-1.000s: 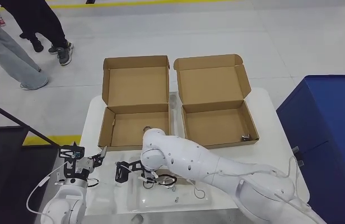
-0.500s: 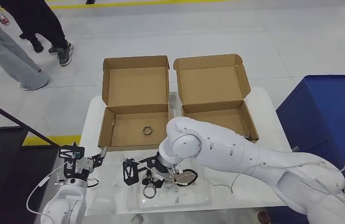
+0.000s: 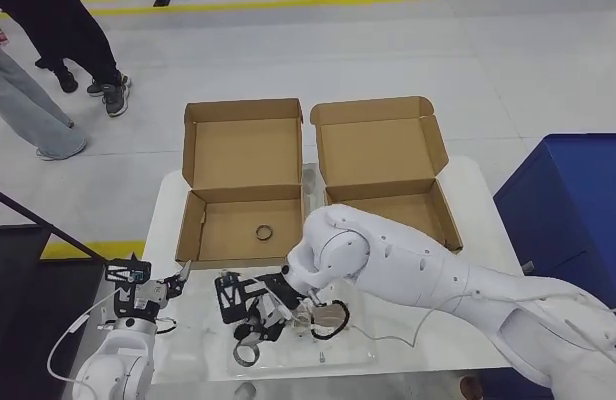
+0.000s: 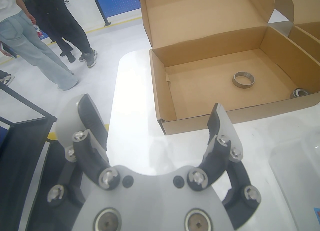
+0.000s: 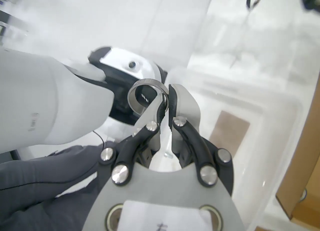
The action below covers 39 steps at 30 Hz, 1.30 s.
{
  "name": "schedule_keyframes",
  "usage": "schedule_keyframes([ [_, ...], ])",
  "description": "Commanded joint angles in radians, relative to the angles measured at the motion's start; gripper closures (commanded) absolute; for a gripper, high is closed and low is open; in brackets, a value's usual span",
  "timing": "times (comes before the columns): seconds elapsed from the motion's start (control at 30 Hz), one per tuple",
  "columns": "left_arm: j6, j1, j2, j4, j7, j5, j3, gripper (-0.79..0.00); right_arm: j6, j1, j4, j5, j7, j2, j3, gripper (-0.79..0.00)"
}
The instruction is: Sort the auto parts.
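Bright, even overhead light fills the scene, and the white table [image 3: 473, 200] glares, washing out detail around the tray [image 5: 250, 86] in the right wrist view. Soft shadows line the inner walls of the left box [image 4: 200, 79]. Both wrist views bow straight lines near their edges.

Left cardboard box [image 3: 243, 150] and right cardboard box [image 3: 378, 145] plain brown, table [image 3: 468, 190] white, loose ring [image 4: 243, 79] and gripped ring [image 5: 149, 83] both silver-grey, left gripper [image 4: 151, 103] and right gripper [image 5: 167, 94] silver metal with black, cabinet [image 3: 578, 210] blue.
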Motion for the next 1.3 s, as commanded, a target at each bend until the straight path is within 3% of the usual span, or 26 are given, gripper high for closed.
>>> schedule_keyframes([
  [0.0, 0.0, 0.0, 0.0, 0.0, 0.0, 0.0, 0.0, -0.785, -0.145, 0.019, 0.002, 0.044, -0.144, 0.06, -0.015, 0.0],
  [0.17, 0.0, 0.0, 0.0, 0.0, 0.0, 0.0, 0.0, -0.785, -0.154, 0.003, -0.19, 0.263, -0.154, 0.191, 0.039, 0.0],
  [0.2, 0.0, 0.0, 0.0, 0.0, 0.0, 0.0, 0.0, -0.785, -0.154, -0.001, -0.202, 0.275, -0.153, 0.198, 0.047, 0.0],
  [0.67, 0.0, 0.0, 0.0, 0.0, 0.0, 0.0, 0.0, -0.785, -0.154, -0.016, -0.216, 0.291, -0.172, 0.197, 0.045, 0.0],
  [0.77, 0.0, 0.0, 0.0, 0.0, 0.0, 0.0, 0.0, -0.785, -0.154, -0.073, -0.274, 0.452, -0.236, 0.196, 0.092, 0.0],
  [0.9, 0.0, 0.0, 0.0, 0.0, 0.0, 0.0, 0.0, -0.785, -0.154, -0.167, -0.332, 0.734, -0.153, 0.201, 0.218, 0.0],
  [1.03, 0.0, 0.0, 0.0, 0.0, 0.0, 0.0, 0.0, -0.785, -0.154, -0.25, -0.402, 0.918, -0.153, 0.198, 0.289, 0.0],
  [1.27, 0.0, 0.0, 0.0, 0.0, 0.0, 0.0, 0.0, -0.785, -0.154, -0.26, -0.415, 0.95, -0.153, 0.195, 0.293, 0.0],
])
